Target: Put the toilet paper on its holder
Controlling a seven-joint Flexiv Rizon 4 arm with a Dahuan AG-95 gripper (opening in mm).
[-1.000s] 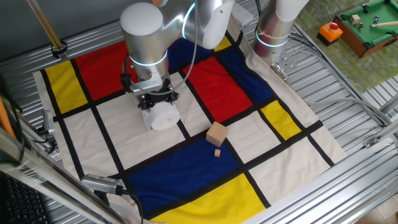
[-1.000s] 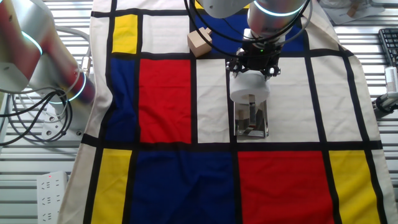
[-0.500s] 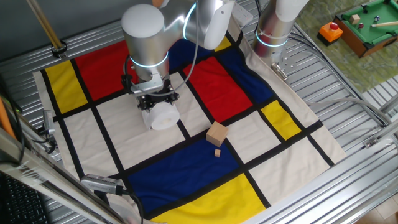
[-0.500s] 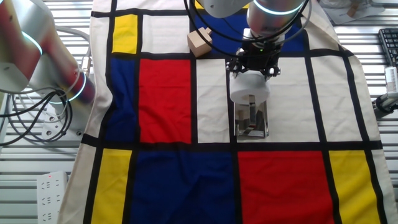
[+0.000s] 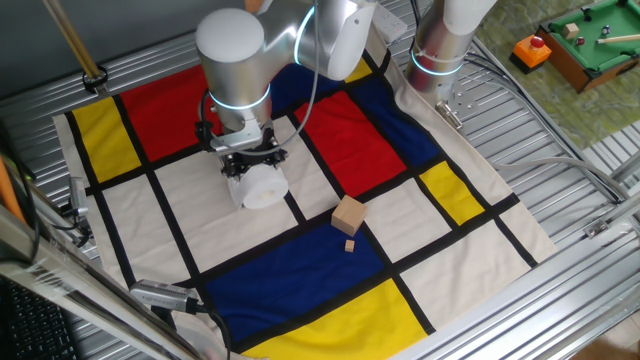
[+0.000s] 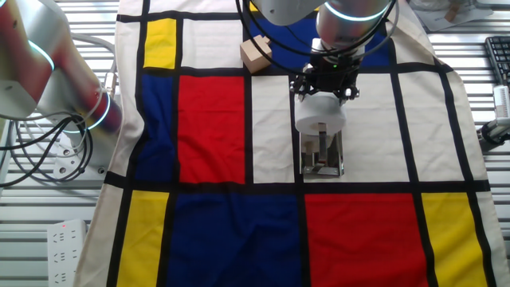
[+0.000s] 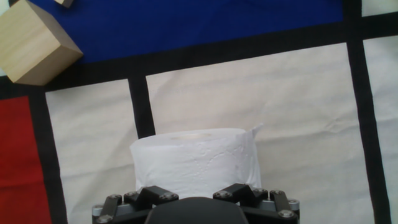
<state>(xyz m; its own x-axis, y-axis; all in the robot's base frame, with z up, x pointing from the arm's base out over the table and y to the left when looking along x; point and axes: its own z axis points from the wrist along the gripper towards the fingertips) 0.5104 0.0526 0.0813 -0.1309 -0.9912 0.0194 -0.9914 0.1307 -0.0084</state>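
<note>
The white toilet paper (image 5: 262, 187) is held on its side in my gripper (image 5: 250, 162) over a white square of the cloth. In the other fixed view the toilet paper (image 6: 320, 119) sits at the top of the holder (image 6: 322, 163), a shiny silver base plate with a thin upright rod that shows just below the roll. I cannot tell whether the rod is inside the core. The holder is hidden behind the roll in the first fixed view. In the hand view the toilet paper (image 7: 194, 158) fills the space between my fingers, and my gripper (image 7: 194, 194) is shut on it.
A tan wooden cube (image 5: 349, 214) lies on the cloth near the roll, with a small wooden piece (image 5: 350, 245) beside it. The cube also shows in the other fixed view (image 6: 255, 53) and the hand view (image 7: 34, 40). A second arm's base (image 5: 440, 45) stands at the cloth's edge.
Almost nothing. In the other fixed view the holder's rod shows a little more plainly under the roll. The arm and the cube have not moved.
</note>
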